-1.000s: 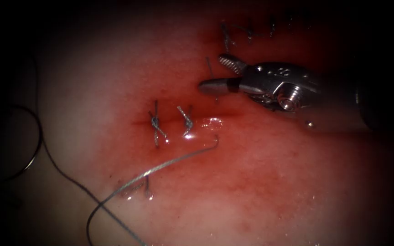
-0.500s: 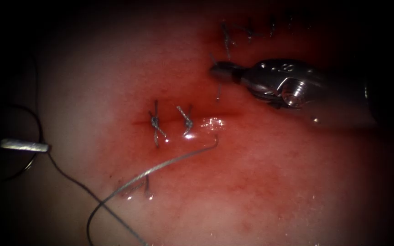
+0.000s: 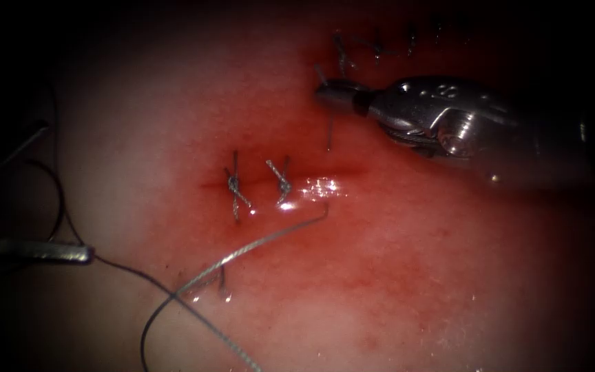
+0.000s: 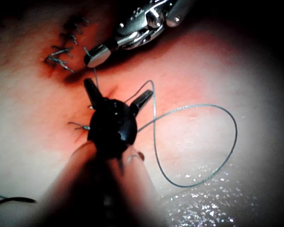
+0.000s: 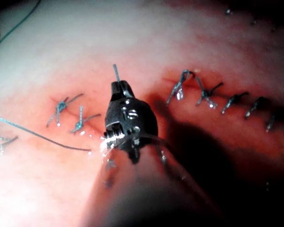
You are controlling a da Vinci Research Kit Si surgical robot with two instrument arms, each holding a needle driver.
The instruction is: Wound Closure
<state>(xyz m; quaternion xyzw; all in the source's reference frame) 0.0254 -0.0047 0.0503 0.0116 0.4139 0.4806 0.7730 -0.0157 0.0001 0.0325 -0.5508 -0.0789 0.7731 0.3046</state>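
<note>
The right arm's silvery steel needle driver (image 3: pixel 328 91) has just changed its grip. A second ago its fingers stood apart above the right end of the short dark red cut (image 3: pixel 277 180) in the pale pink pork tissue (image 3: pixel 414 275). Now they are pressed together on a short grey thread tail (image 3: pixel 330 131) that rises from the tissue just above the cut, and the tool has lifted a little farther from the cut with the tail in it.

The left arm's dark needle driver (image 4: pixel 118 90) has come in well to the left of the cut. Its fingers (image 3: pixel 46 252) are spread, so I judge it holds nothing, though the long grey suture thread (image 3: pixel 242 249) runs right past one tip. That thread goes into the tissue just below the cut, beside two knotted grey stitches (image 3: pixel 232 184) that cross the cut.

I cannot pick out the needle with any certainty. A dark arc (image 3: pixel 58 200) far left of the cut might be it, or just thread.
</note>
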